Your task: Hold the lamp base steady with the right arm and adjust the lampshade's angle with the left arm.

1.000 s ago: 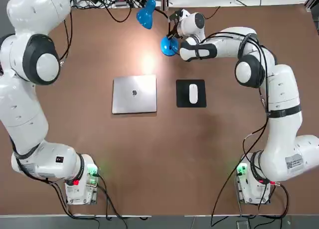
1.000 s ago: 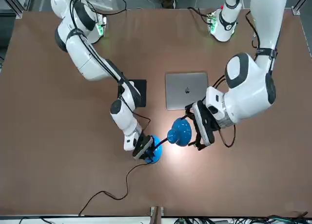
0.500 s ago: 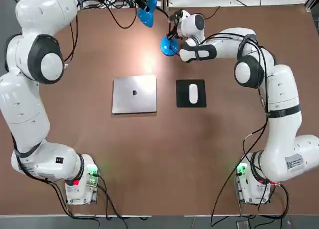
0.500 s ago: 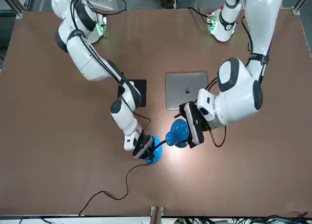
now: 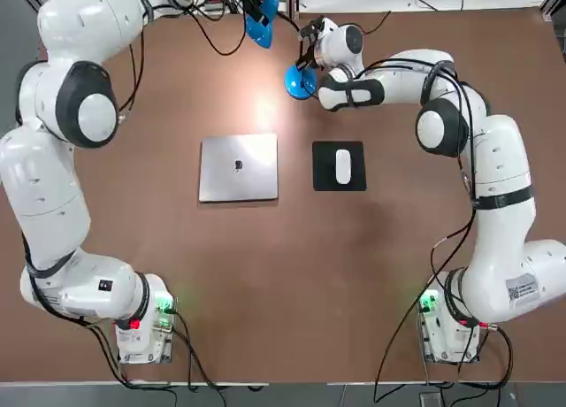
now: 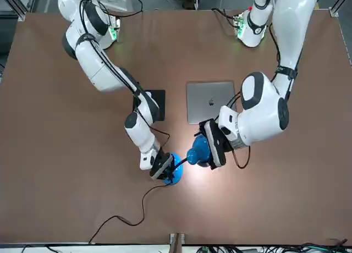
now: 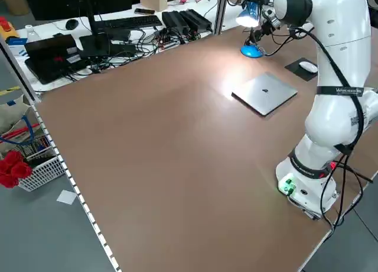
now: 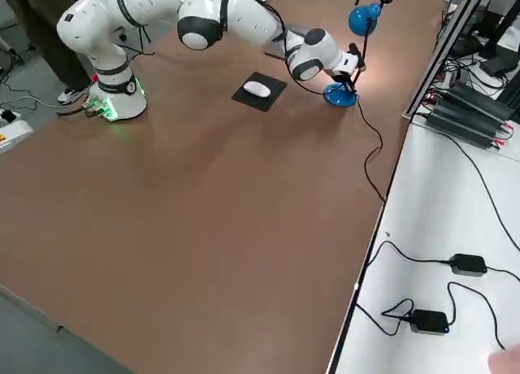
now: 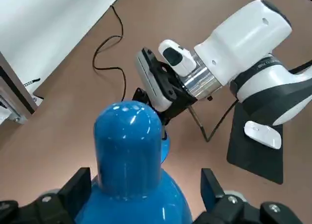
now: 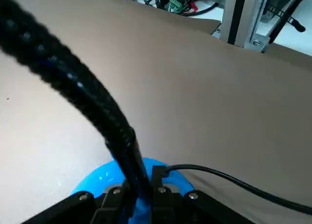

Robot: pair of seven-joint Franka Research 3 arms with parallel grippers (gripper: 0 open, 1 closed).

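- Risking a tipped or skidding lamp base (image 6: 171, 171) if the pin from the right gripper (image 6: 161, 166) proves weak; the base is a light glossy dome, and a push on the lampshade (image 6: 199, 149) would lever through the black neck (image 10: 105, 119).
- Risking a slip of the shade out of the grasp too: smooth cone, fingers straddling but not yet pressing, so a squeeze off-centre could squirt it sideways.
- Risking an over-bent neck, or a tug on the cord (image 6: 124, 217) trailing toward the table's far edge, if the twist is large or fast.
- Standing spread wide, left gripper (image 9: 146, 185): one finger on each side of the shade (image 9: 127, 165), gaps visible on both sides, nothing clenched.
- Bearing down at the neck's foot on the base (image 10: 141, 185), right gripper (image 10: 136, 197): fingers drawn in close around the neck, apparently clamping it against the dome.
- Sitting near the table's far edge, lamp base (image 5: 299, 80), just beyond the laptop (image 5: 238, 166) and the mouse (image 5: 342, 165) on its pad; shade (image 5: 261, 22) raised over the table, beside the base.
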